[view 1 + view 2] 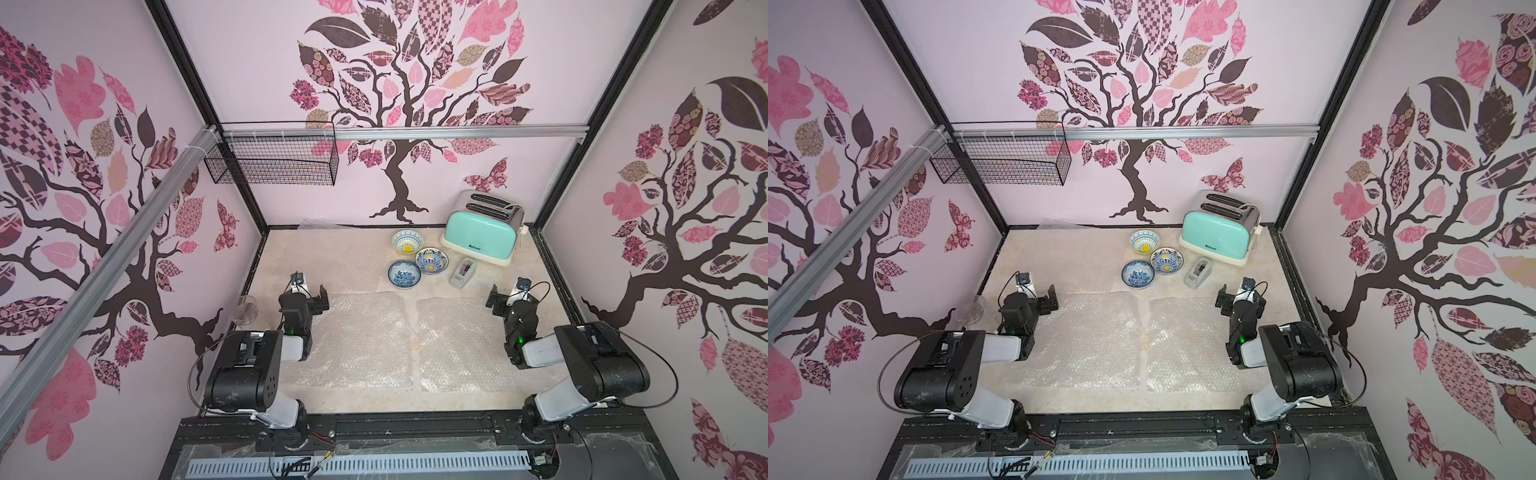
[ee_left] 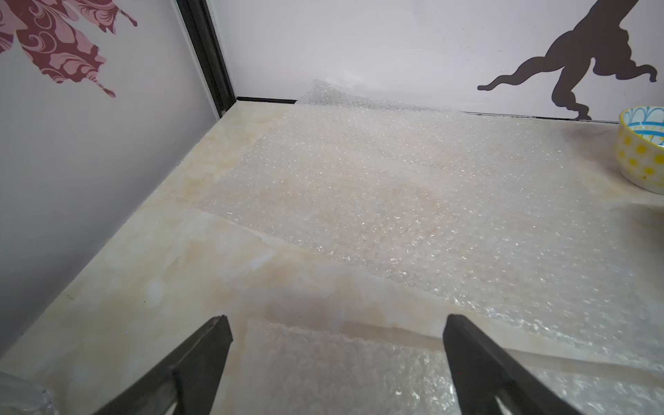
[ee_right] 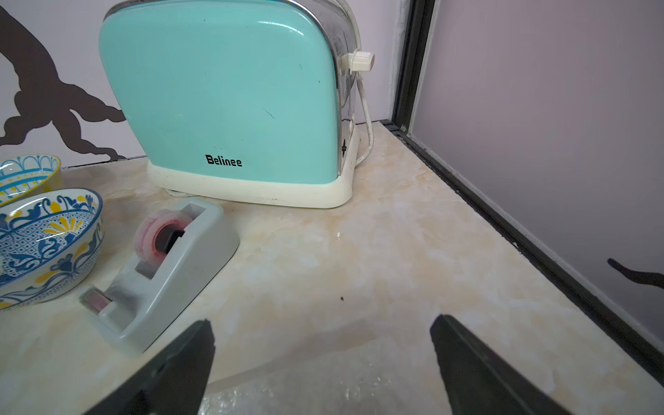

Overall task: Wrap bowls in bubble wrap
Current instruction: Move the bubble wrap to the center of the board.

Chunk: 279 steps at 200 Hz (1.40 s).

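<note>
Nothing is held. The left gripper (image 1: 322, 298) and the right gripper (image 1: 494, 297) are seen with jaws spread wide and empty. Each is poised over the far outer corner of a sheet, and only tabletop (image 3: 377, 233) and a sheet edge lie between the fingers in the wrist views. This pose is judged a ready stance from which either a corner or a bowl can be reached.

Two sheets of wrap, the left sheet (image 1: 361, 336) and the right sheet (image 1: 461, 345), are laid flat side by side on the near half, with a narrow bare strip between them. They are probably spread so that a bowl can be set in the middle and the edges folded over it. A third sheet (image 2: 359, 179) lies farther back on the left, its far edge riding up the back wall.

The three bowls (image 1: 432, 261) stand upright and unwrapped, clustered toward the back and right of centre. A tape dispenser (image 1: 462, 272) is set just beside them, in front of a toaster (image 1: 482, 228), presumably for sealing.

The clear wrap is hard to trace against the pale tabletop. Whether the floral bowl (image 1: 404, 274) rests on the third sheet's corner cannot be told. The near outer corners of both sheets are covered by the arms. A glass (image 1: 245, 309) at the left wall is hard to make out. In the wrist views the bowls are cut off at the frame edge.
</note>
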### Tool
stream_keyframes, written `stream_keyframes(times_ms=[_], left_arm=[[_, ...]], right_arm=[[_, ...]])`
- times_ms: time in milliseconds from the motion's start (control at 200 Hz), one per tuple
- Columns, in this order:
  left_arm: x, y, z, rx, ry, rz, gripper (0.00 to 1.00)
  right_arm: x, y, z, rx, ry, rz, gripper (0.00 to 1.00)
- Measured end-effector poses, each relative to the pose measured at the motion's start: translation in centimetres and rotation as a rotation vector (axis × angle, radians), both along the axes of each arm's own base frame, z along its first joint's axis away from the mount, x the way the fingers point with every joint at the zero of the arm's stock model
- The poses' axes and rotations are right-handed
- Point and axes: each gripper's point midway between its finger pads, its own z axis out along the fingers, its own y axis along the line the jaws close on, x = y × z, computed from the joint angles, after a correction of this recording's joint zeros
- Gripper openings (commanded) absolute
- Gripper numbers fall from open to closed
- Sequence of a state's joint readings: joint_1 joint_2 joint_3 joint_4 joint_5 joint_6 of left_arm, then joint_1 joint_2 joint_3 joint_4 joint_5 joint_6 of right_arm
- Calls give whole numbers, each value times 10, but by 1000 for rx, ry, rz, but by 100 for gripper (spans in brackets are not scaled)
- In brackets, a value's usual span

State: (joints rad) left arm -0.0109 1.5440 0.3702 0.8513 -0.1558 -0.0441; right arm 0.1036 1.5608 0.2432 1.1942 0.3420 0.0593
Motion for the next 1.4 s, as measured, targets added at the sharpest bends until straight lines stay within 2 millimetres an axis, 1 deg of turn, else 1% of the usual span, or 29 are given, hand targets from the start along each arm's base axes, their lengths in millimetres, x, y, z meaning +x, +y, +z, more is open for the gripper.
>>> stream_keyframes(times_ms=[875,1085,1396], left_arm=[[0,0,-1,0,3,0,98],[0,0,-1,0,3,0,98],[0,0,-1,3,1,1,98]], right_arm=[[0,0,0,0,0,-2,99],[4,-3,2,9,-4,1,99],[4,-2,2,11,-4,8,99]])
